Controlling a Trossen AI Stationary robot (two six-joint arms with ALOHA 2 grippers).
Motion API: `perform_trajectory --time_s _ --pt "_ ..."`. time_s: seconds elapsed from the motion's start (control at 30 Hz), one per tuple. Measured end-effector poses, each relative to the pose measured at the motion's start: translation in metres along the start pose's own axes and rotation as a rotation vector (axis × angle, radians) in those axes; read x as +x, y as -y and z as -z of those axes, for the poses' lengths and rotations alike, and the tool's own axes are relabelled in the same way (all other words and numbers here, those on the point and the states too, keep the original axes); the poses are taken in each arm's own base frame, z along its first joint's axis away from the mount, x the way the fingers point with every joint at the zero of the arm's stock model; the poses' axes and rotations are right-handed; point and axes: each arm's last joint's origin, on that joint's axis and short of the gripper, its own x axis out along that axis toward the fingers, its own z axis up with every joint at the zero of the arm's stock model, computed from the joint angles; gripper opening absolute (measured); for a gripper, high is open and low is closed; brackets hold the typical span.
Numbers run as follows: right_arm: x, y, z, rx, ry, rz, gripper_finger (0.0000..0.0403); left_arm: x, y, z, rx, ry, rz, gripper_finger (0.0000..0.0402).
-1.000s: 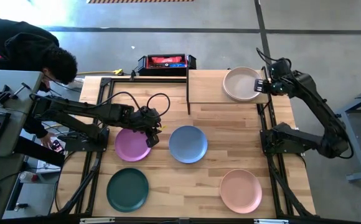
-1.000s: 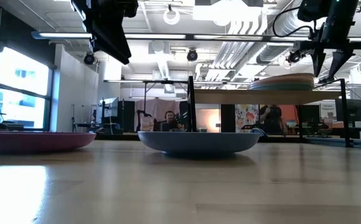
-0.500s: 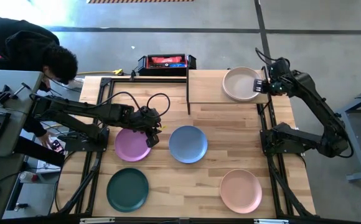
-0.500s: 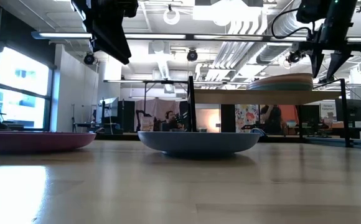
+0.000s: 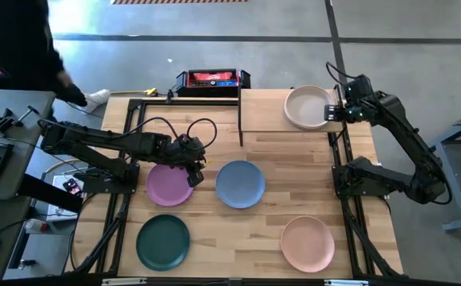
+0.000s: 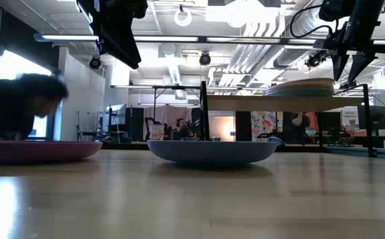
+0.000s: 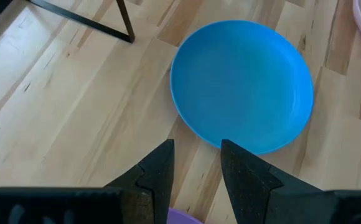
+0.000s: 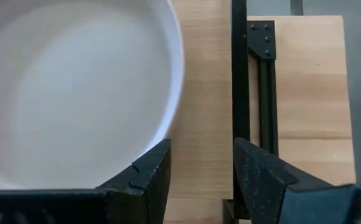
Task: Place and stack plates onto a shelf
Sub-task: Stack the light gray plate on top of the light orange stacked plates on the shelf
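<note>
The shelf (image 5: 266,111) stands at the table's far edge and carries a stack of plates (image 6: 299,87), a beige one (image 5: 308,107) on top. My right gripper (image 8: 202,168) hovers open just right of that stack's rim, over bare shelf board, touching nothing. On the tabletop lie a purple plate (image 5: 169,184), a blue plate (image 5: 240,183), a dark green plate (image 5: 163,241) and a peach plate (image 5: 307,243). My left gripper (image 7: 196,165) hangs open above the purple plate's right edge (image 7: 183,218), short of the blue plate (image 7: 241,93).
A black-and-red box (image 5: 212,79) sits beyond the far edge, left of the shelf. Black frame rails (image 5: 342,183) run along both sides of the table. A person (image 6: 20,106) is beside the table's left side. Bare wood lies between the plates.
Both grippers and all plates have stayed put. The person beside the table's left far corner has shifted away from it, and now shows blurred at the left of the low view.
</note>
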Motion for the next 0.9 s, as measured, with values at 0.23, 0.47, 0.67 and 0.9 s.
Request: perform_trajectory --time_s 0.23,0.47,0.67,0.9 --pt "0.0 0.0005 0.001 -0.076 -0.011 0.005 0.0154 0.0001 0.0001 0.0 -0.013 0.0 0.0 0.012" --pt "0.0 0.0001 0.0012 -0.13 -0.016 -0.01 0.0154 0.0001 0.0001 0.0 -0.125 0.0 0.0 0.012" --pt "0.0 -0.0002 0.0013 -0.169 -0.02 -0.022 0.0154 0.0001 0.0 0.0 -0.153 0.0 0.0 0.012" --pt "-0.0001 -0.0002 0.0024 -0.194 -0.034 -0.032 0.0154 0.0001 0.0 0.0 -0.16 0.0 0.0 0.012"
